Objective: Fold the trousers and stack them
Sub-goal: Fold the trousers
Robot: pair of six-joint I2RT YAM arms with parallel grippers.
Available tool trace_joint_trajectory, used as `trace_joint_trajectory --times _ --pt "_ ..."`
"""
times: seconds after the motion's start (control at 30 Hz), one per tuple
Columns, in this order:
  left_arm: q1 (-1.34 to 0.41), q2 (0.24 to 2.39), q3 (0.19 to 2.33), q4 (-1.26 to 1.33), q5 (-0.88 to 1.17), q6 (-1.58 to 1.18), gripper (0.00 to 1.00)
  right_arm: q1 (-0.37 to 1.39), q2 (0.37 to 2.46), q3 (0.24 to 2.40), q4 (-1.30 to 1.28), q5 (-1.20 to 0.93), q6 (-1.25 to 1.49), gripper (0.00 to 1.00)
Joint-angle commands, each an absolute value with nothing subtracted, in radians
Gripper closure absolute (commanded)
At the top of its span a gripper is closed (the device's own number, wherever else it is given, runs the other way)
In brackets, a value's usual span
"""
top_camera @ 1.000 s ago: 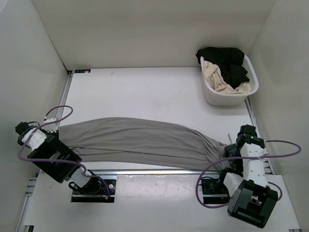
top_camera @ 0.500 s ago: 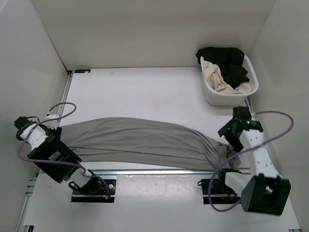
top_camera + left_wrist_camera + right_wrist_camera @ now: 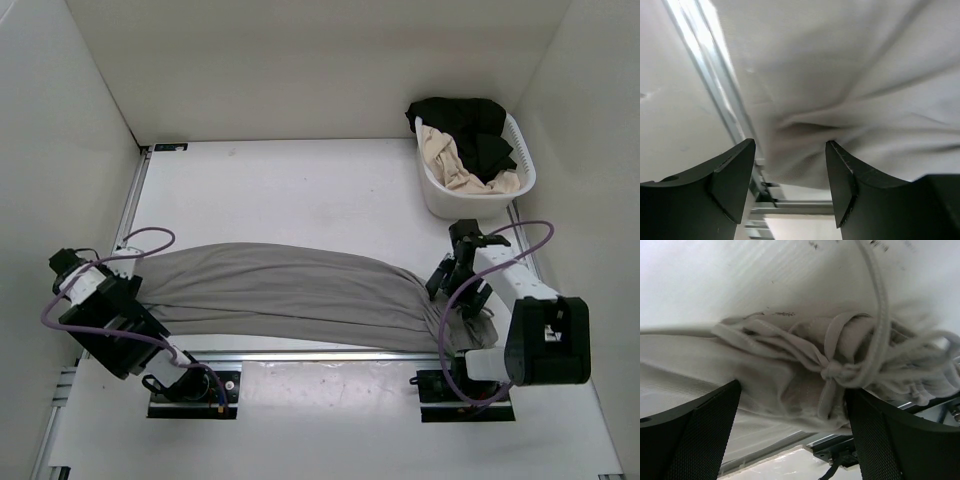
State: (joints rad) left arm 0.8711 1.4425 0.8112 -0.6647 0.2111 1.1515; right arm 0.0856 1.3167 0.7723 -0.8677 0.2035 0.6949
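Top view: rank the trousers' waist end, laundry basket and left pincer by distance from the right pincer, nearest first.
From the right pincer:
1. trousers' waist end: directly below it, at the table's right side.
2. laundry basket: behind it, in the far right corner.
3. left pincer: across the table, at the trousers' leg end on the left.

Both my grippers held low, jaws apart.
My left gripper [image 3: 790, 150] stands parted with nothing between its fingers; my right gripper [image 3: 792, 390] is spread wider. My left arm [image 3: 105, 320] sits folded far out left; my right arm [image 3: 510, 275] reaches forward, wrist turned inward.
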Motion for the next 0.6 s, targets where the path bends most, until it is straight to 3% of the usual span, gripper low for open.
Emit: trace_joint_trajectory --times 0.0,0.17,0.23,0.3,0.33,0.57 --pt "0.847 1.485 0.838 -0.607 0.18 1.127 0.3 0.089 1.371 0.732 -0.824 0.14 0.683 0.11" --pt "0.847 1.522 0.796 -0.597 0.17 1.127 0.33 0.089 1.382 0.732 -0.838 0.141 0.704 0.14" --pt "0.847 1.513 0.784 -0.588 0.181 1.118 0.44 0.089 1.382 0.732 -0.848 0.15 0.704 0.16" --pt "0.836 1.528 0.775 -0.588 0.181 1.106 0.6 0.089 1.403 0.732 -0.871 0.19 0.713 0.16" --pt "0.836 1.528 0.775 -0.588 0.181 1.095 0.85 0.089 1.404 0.732 -0.871 0.204 0.722 0.15" --pt "0.847 1.451 0.811 -0.588 0.15 1.155 0.86 0.078 1.382 0.851 -0.919 0.288 0.675 0.11"
